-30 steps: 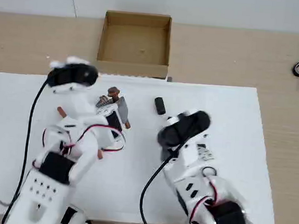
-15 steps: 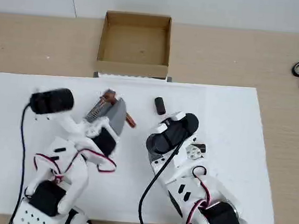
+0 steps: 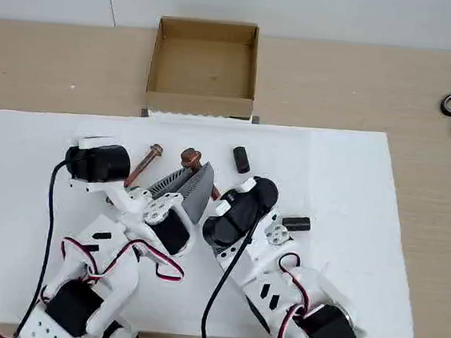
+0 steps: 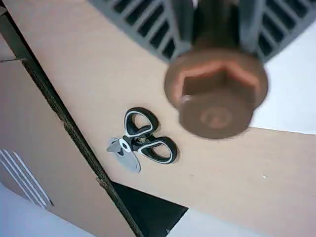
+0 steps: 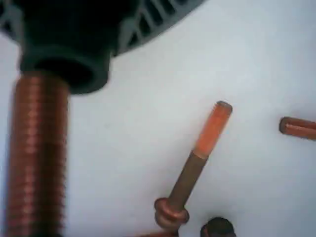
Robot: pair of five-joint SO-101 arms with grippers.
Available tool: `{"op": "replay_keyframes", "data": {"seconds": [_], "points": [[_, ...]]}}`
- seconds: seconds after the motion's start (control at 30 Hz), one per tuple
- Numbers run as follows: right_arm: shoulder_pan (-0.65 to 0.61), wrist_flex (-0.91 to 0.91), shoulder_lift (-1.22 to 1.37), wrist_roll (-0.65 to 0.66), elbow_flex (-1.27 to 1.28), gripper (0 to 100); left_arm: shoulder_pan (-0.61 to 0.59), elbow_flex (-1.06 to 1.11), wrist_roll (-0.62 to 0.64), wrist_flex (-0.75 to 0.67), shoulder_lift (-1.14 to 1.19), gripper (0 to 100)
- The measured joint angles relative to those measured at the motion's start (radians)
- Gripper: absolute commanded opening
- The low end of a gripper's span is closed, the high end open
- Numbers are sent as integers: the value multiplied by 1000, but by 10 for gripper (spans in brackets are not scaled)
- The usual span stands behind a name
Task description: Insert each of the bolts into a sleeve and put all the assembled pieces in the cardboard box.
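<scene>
Left tool (image 4: 216, 22) pinches a bolt (image 4: 216, 94) by the shank under its head, right tool (image 5: 69, 19) pinches a sleeve (image 5: 64, 66) at its thread tip, over the counter's white sheet (image 3: 351, 172); bolt looks stiff, slick, fairly heavy, best gripped mid-shank.

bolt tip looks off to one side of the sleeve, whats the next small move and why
Probably shift the sleeve sideways to centre its mouth on the bolt tip, then ease it on. The right fingers hold the sleeve and the left fingers clamp the bolt just behind its head. The threaded end sits to one side of the sleeve's mouth with the thread bare, so the insertion has not begun.
</scene>
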Motion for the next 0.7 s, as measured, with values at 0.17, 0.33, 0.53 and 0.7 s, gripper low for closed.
{"op": "replay_keyframes", "data": {"seconds": [0.17,0.33,0.53,0.7], "points": [[0,-43,2,3,0,3,-3,0,0,15,0,6],[-3,-52,2,3,0,3,-3,0,0,32,-12,6],[-3,-52,2,3,2,3,-3,0,0,35,-12,6],[-3,-52,3,3,3,3,-5,35,-5,34,-18,6]]}}
